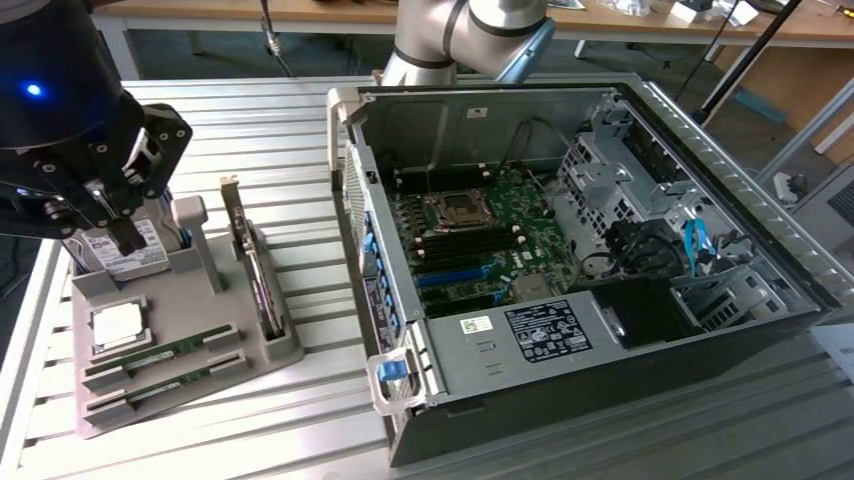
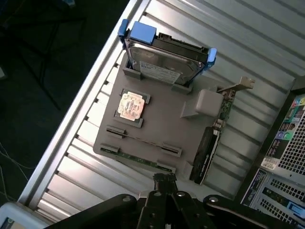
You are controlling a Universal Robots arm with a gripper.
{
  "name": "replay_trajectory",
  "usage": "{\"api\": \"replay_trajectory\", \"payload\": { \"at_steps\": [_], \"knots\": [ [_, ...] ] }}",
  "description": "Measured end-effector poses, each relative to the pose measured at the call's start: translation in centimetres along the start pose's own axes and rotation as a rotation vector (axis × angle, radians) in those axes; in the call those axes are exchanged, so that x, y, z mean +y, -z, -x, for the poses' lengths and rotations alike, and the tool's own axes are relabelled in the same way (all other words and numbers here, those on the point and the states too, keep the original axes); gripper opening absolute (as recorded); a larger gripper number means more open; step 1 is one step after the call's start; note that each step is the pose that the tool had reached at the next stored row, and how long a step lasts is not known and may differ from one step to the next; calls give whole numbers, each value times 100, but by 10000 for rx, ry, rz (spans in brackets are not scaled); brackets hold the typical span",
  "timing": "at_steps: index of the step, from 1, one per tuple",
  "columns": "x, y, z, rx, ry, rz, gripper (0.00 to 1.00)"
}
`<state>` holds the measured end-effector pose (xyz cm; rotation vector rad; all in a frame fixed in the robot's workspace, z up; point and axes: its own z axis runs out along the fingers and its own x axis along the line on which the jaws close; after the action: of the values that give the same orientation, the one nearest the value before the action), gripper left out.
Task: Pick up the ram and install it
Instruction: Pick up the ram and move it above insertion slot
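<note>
Two ram sticks lie in slots at the near end of a grey holder tray (image 1: 200,300): one ram stick (image 1: 160,352) (image 2: 143,140) and a second ram stick (image 1: 150,391) (image 2: 138,160) beside it, both thin, green and long. My black gripper (image 1: 118,222) (image 2: 164,179) hangs above the tray's far end, over the hard drive (image 1: 127,262), well short of the ram. Its fingers meet at the tips and hold nothing.
The tray also carries a square silver processor (image 1: 118,325) (image 2: 130,105), a hard drive (image 2: 164,64) with blue clips and an upright card with a metal bracket (image 1: 254,265) (image 2: 212,138). An open computer case (image 1: 400,380) with its motherboard (image 1: 487,235) stands to the exterior view's right on a ribbed metal table (image 1: 307,420).
</note>
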<state>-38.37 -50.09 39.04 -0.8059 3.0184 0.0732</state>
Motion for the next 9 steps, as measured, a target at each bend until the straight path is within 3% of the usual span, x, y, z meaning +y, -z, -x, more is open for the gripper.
{"api": "replay_trajectory", "payload": {
  "at_steps": [5,9],
  "knots": [
    [-3,1,-1,47,1123,32,11],
    [-6,1,-3,67,1614,45,11]
  ]
}}
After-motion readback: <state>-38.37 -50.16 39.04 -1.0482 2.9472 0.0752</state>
